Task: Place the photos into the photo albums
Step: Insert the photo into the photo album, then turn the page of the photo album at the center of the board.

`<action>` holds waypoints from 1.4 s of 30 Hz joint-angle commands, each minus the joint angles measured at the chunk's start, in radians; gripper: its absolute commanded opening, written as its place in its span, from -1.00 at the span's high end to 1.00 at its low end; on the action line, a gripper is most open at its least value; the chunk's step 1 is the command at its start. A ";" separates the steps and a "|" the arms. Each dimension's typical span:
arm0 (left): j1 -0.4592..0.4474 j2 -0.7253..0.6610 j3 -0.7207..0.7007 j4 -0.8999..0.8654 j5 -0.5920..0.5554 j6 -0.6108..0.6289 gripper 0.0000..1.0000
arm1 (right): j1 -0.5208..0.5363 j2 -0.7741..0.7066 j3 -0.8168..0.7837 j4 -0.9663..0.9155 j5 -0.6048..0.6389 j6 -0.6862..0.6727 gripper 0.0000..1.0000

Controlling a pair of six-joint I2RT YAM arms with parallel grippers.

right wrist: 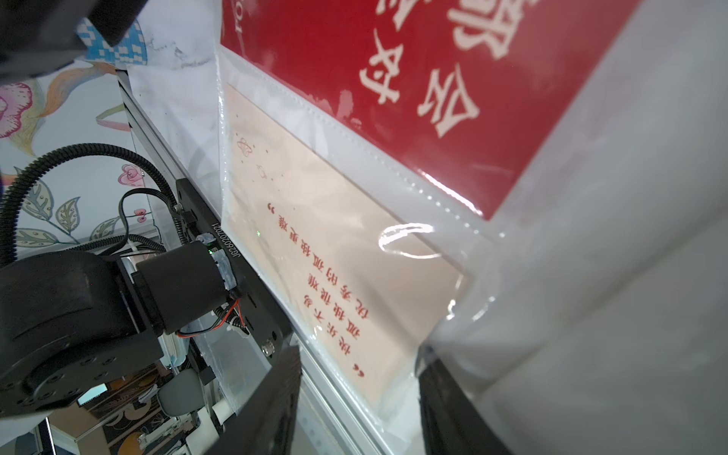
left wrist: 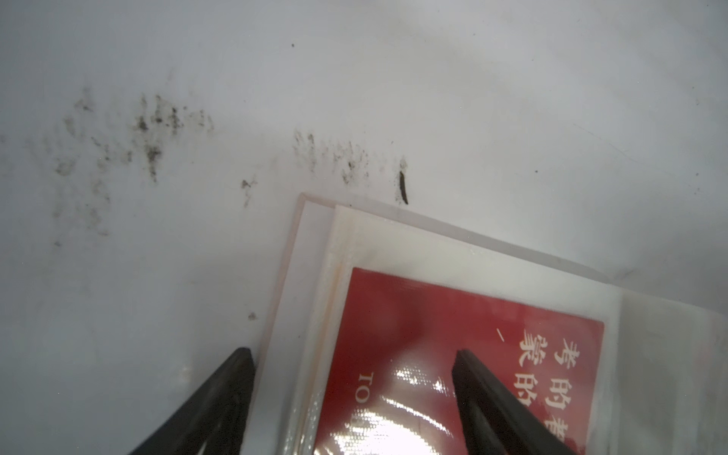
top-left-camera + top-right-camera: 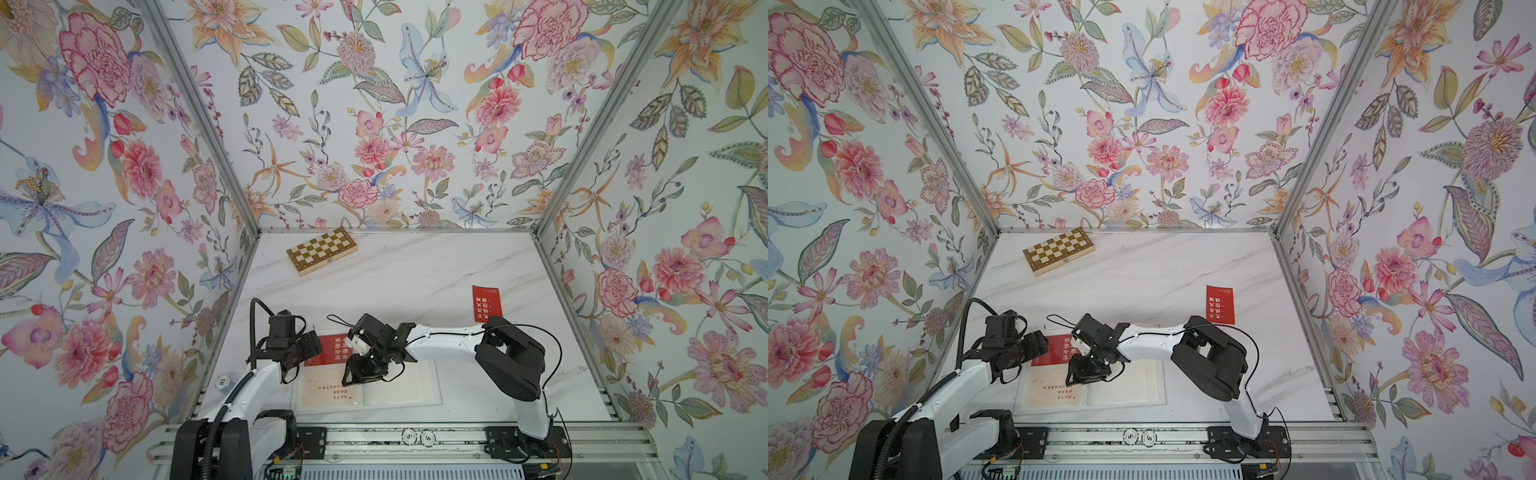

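On the left, we see the left gripper point(image 2: 352, 352) with its jaws wide apart and nothing in them. One finger is over the table point(image 2: 157, 275). The other is over a red photo point(image 2: 453, 323) that sits in a clear pocket at a corner of the photo album point(image 3: 415, 390).

The album lies open at the front, between the two arms. Next to the red photo, a cream photo point(image 1: 315, 256) sits in its own pocket. The right gripper point(image 1: 356, 366) hangs over that page, jaws apart, gripping nothing.

Far to the right, a loose red photo point(image 3: 487, 303) lies flat on the table beside the right arm's elbow. Its long side points from front to back. We think it goes in next, and the right arm is nearer.

Only the top views show it. Only the right wrist view shows the pocket's seam.
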 commanded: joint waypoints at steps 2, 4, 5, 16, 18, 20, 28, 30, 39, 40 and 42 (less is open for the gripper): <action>-0.019 -0.025 0.002 -0.095 0.002 0.009 -0.57 | -0.008 -0.024 -0.020 0.016 0.016 0.002 -0.03; -0.021 -0.078 0.016 -0.134 -0.039 0.010 -0.57 | -0.015 -0.054 -0.049 0.017 0.037 0.001 -0.07; -0.021 -0.098 0.026 -0.149 -0.053 0.012 -0.56 | -0.020 -0.071 -0.062 0.017 0.046 0.000 -0.10; -0.180 -0.068 0.147 -0.202 -0.053 0.033 -0.55 | -0.080 -0.293 -0.238 0.001 0.214 -0.012 -0.08; -0.259 -0.036 0.181 -0.197 -0.070 0.022 -0.55 | -0.108 -0.338 -0.280 0.000 0.254 -0.008 -0.07; -0.341 0.002 0.216 -0.186 -0.081 0.009 -0.55 | -0.138 -0.383 -0.319 -0.003 0.285 -0.001 -0.07; -0.604 0.199 0.314 -0.072 -0.071 -0.062 -0.54 | -0.252 -0.540 -0.445 -0.035 0.366 0.009 -0.04; -0.652 0.248 0.330 -0.040 -0.064 -0.077 -0.54 | -0.271 -0.570 -0.467 -0.042 0.375 0.007 -0.02; -0.779 0.401 0.388 0.045 -0.037 -0.118 -0.51 | -0.290 -0.605 -0.496 -0.063 0.385 0.003 0.00; -0.784 0.409 0.389 0.048 -0.036 -0.121 -0.51 | -0.290 -0.601 -0.496 -0.063 0.385 0.003 0.00; -0.792 0.420 0.387 0.051 -0.040 -0.125 -0.51 | -0.288 -0.596 -0.496 -0.060 0.384 0.003 0.01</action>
